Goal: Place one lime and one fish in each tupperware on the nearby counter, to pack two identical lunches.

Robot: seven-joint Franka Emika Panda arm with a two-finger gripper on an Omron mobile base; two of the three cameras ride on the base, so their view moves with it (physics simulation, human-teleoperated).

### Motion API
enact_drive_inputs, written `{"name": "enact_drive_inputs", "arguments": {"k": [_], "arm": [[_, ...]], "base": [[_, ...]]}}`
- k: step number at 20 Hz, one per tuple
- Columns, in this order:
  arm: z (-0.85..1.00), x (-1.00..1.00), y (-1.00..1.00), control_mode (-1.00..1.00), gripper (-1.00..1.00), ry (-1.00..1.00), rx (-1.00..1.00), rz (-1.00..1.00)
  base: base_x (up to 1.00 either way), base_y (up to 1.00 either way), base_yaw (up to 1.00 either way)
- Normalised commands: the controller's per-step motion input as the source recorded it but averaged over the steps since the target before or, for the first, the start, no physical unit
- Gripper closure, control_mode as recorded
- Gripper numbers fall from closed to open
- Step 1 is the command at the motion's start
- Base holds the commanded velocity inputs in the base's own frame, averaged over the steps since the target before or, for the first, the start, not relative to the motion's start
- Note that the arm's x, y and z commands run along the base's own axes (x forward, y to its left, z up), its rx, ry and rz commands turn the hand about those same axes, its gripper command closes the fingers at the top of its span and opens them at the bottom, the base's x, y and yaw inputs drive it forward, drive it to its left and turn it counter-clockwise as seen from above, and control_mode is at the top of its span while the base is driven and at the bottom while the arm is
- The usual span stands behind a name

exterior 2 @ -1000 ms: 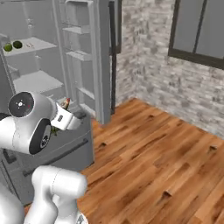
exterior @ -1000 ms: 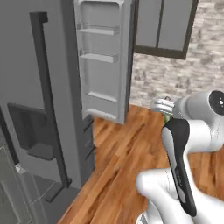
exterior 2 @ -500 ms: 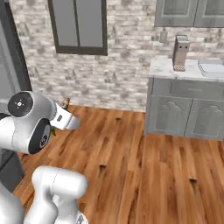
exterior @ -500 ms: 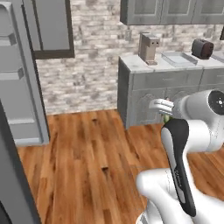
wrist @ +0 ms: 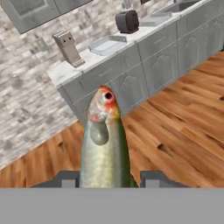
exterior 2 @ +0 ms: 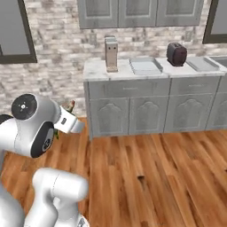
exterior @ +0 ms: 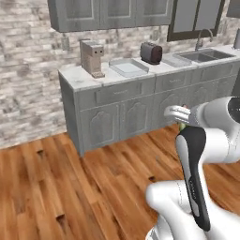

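Between the fingers of the gripper [wrist: 105, 180] stands a fish [wrist: 103, 144], clamped head-up above the wood floor [wrist: 175, 131]. Farther off, on the bench [exterior: 89, 77], one tupperware [exterior: 128, 68] lies between a tall block [exterior: 92, 57] and a toaster [exterior: 151, 53]; another tupperware [exterior: 176, 60] lies beside the sink [exterior: 201, 56].

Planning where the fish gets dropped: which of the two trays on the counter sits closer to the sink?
The tray right of the toaster, beside the sink. The other tray lies left of the toaster, nearer the tall tan appliance.

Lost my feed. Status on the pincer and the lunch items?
Pincer shut on fish. Two tupperware wait on counter, toaster between. Open wood floor ahead.
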Motion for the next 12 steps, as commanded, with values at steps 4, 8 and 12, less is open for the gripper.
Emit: {"name": "enact_drive_inputs", "arguments": {"k": [4, 8, 12], "arm": [[0.0, 0.0, 0.0, 1.0, 1.0, 0.0, 0.0, 0.0], [0.0, 0.0, 0.0, 1.0, 1.0, 0.0, 0.0, 0.0], [0.0, 0.0, 0.0, 1.0, 1.0, 0.0, 0.0, 0.0]], "base": [[1.0, -0.38, -0.22], [1.0, -0.2, -0.18], [1.0, -0.11, 0.0]]}}
